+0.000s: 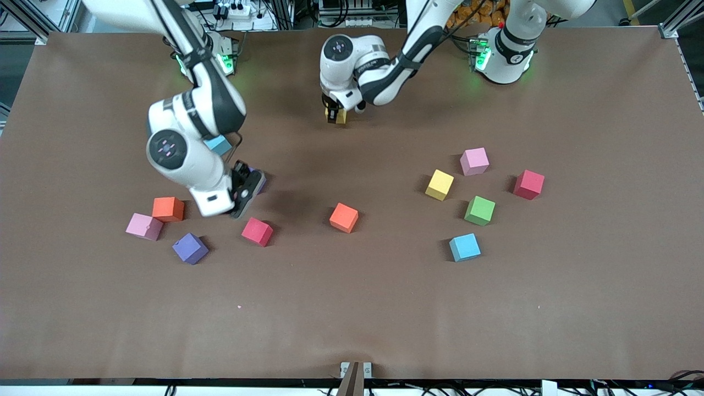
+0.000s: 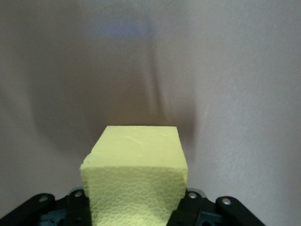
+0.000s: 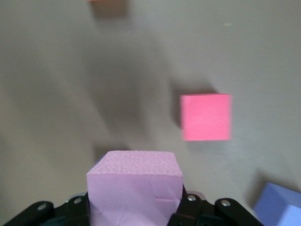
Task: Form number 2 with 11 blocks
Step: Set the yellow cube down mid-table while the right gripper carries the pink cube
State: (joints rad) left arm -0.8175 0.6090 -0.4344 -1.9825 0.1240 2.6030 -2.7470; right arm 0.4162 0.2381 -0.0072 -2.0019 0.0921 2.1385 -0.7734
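My left gripper (image 1: 335,114) (image 2: 136,209) is shut on a yellow block (image 1: 336,116) (image 2: 136,174), low over the table's middle near the robots' bases. My right gripper (image 1: 250,186) (image 3: 135,209) is shut on a pink block (image 3: 135,186), over the table beside a red block (image 1: 257,231) (image 3: 206,117). The other blocks lie scattered. Toward the right arm's end are an orange block (image 1: 168,209), a pink one (image 1: 144,226), a purple one (image 1: 190,248) (image 3: 280,205) and a cyan one (image 1: 219,144), half hidden by the arm. No number 2 is in view.
An orange block (image 1: 344,218) lies mid-table. Toward the left arm's end sit a yellow (image 1: 440,185), a pink (image 1: 474,161), a red (image 1: 529,184), a green (image 1: 479,210) and a cyan block (image 1: 465,247). The brown table (image 1: 352,313) is bare toward the front camera.
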